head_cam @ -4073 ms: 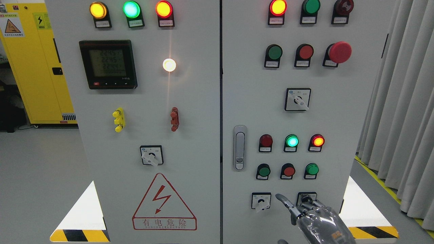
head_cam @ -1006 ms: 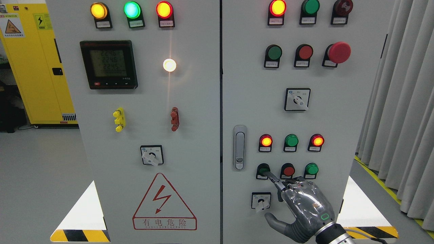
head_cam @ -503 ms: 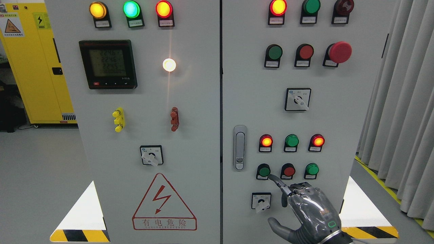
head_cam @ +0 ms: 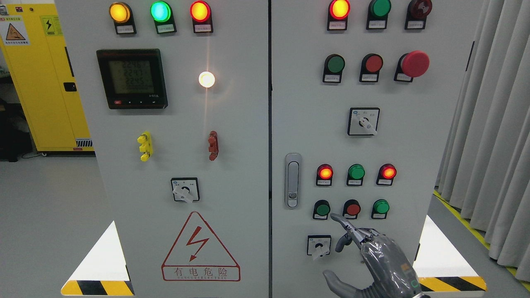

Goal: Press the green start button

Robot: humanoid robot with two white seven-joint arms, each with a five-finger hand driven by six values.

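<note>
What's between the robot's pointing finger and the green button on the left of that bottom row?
Nothing. In the head view, only a small strip of bare grey panel separates the right hand's fingertip from the green button. The red button sits off to the right.

A yellow cabinet (head_cam: 39, 78) stood at the far left, behind the grey panel. On the left door, a digital meter (head_cam: 132, 78) showed green digits, beside a glowing white lamp (head_cam: 206, 79). Below hung a red lightning warning triangle (head_cam: 200, 247). A big red mushroom stop button (head_cam: 415, 63) jutted out upper right, and grey curtains (head_cam: 492, 124) hung alongside.
</note>
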